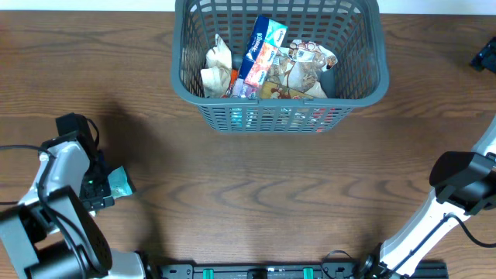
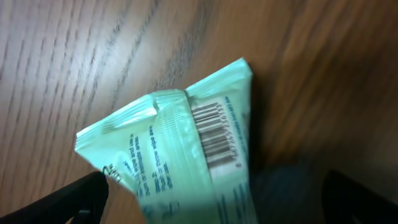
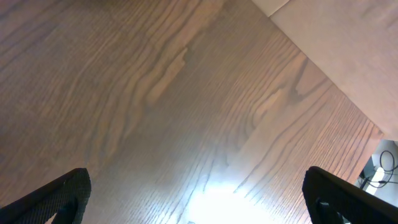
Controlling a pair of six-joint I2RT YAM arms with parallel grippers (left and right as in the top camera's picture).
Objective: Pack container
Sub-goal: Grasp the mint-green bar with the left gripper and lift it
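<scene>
Container (image 1: pixel 232 116) stands farthest off, at the middle of the worktop's (image 1: pixel 271 186) far edge, its back rim cut off by the top of the overhead view. Nearest, by the near left corner, the left gripper (image 2: pixel 221 199) has its fingers spread wide, with a mint-green packet (image 2: pixel 186 143) lying on the wood between them (the wrist view is too blurred to show whether either finger touches it). Towards the right edge, the right gripper (image 3: pixel 205 208) is just as wide apart, empty, over bare wood. Inside the container, snack packets lean together: a cream one (image 1: pixel 217 62), a blue-and-pink one (image 1: pixel 260 50) and a patterned bag (image 1: pixel 306 66). Those underneath are hard to make out.
</scene>
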